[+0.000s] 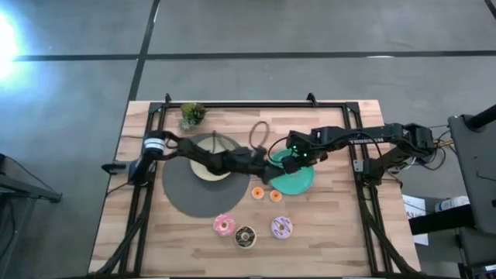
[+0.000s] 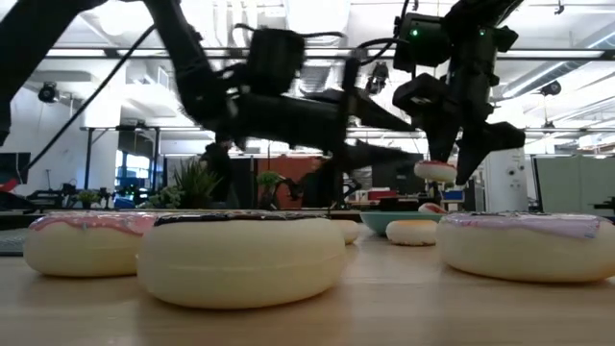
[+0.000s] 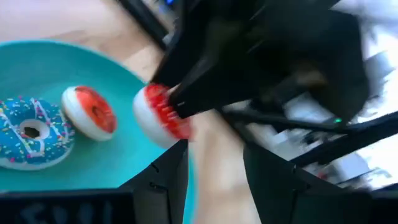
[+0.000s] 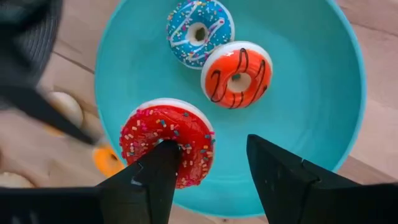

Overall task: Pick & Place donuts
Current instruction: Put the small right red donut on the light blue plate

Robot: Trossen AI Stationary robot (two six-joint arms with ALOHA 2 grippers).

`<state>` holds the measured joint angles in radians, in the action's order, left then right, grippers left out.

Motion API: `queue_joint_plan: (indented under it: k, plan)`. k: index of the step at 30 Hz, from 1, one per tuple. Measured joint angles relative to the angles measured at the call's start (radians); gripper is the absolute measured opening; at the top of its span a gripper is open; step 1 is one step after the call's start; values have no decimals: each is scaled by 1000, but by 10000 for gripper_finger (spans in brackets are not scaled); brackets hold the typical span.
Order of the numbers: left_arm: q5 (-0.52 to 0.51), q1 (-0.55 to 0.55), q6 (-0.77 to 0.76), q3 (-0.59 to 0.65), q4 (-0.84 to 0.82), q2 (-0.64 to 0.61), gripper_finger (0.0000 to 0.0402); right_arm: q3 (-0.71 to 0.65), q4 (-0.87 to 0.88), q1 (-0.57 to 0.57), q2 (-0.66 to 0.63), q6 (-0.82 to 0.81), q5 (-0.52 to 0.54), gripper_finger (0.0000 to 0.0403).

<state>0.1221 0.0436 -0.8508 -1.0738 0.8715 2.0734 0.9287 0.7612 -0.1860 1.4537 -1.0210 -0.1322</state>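
At center right of the high view, I see my right gripper holding a red sprinkled donut on one finger above the teal plate; the left gripper beside it is part open.

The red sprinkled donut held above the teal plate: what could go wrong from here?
The right gripper holds the red sprinkled donut on one finger only, so it might slip early. It hangs near the teal plate rim, so it could land off it. The left gripper is close by, so the arms might collide.
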Motion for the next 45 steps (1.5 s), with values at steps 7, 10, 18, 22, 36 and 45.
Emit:
queue_joint_plan:
  k: [7,10,18,22,36,45]
  plan:
    - [-34,-4,93,-146,-245,36,128,-3,28,0,-1,16,3,178]
    - [-46,0,93,-149,-251,44,128,-3,28,1,-1,18,3,176]
    - [-105,3,91,-152,-341,45,128,-3,57,1,-17,44,-5,175]
    - [-110,7,99,-152,-414,45,128,-4,121,0,-33,53,-5,179]
    - [-278,-6,379,-13,-604,-264,128,-8,177,91,-159,199,43,171]
    - [-391,-25,240,355,-592,-578,128,-14,77,183,-7,333,47,148]
